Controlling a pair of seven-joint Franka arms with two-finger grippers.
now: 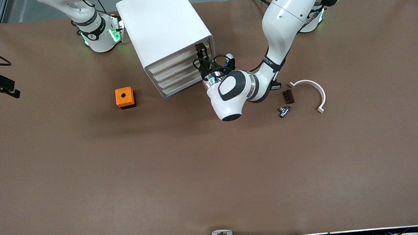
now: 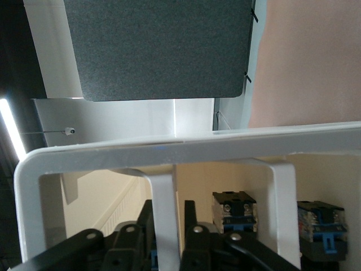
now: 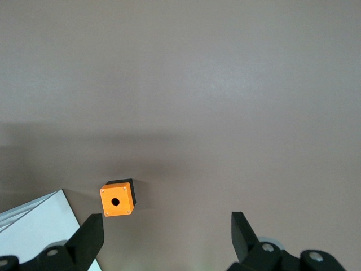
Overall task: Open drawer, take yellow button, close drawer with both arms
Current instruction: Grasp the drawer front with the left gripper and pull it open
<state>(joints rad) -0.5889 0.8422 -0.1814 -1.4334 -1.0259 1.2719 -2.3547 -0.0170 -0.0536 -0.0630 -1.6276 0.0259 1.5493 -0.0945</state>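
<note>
The white cabinet [image 1: 163,23] stands near the robots' bases, its four drawers facing the front camera. The top drawer [image 1: 174,62] sits level with the three below it. My left gripper [image 1: 201,50] is at the left arm's end of that drawer's front. In the left wrist view the left gripper [image 2: 169,206] is shut on an upright white bar of the drawer's handle frame [image 2: 169,148]. Two small black-and-blue parts [image 2: 234,212] sit inside the lower drawers; I cannot tell whether either is the button. My right gripper [image 3: 169,226] hangs open, with nothing in it, over bare table next to the orange cube [image 3: 117,199].
The orange cube with a hole [image 1: 125,97] sits beside the cabinet, toward the right arm's end. Toward the left arm's end lie a white curved bracket [image 1: 314,91], a dark brown piece [image 1: 288,96] and a small metal part [image 1: 284,111]. The left forearm [image 1: 230,96] hovers in front of the drawers.
</note>
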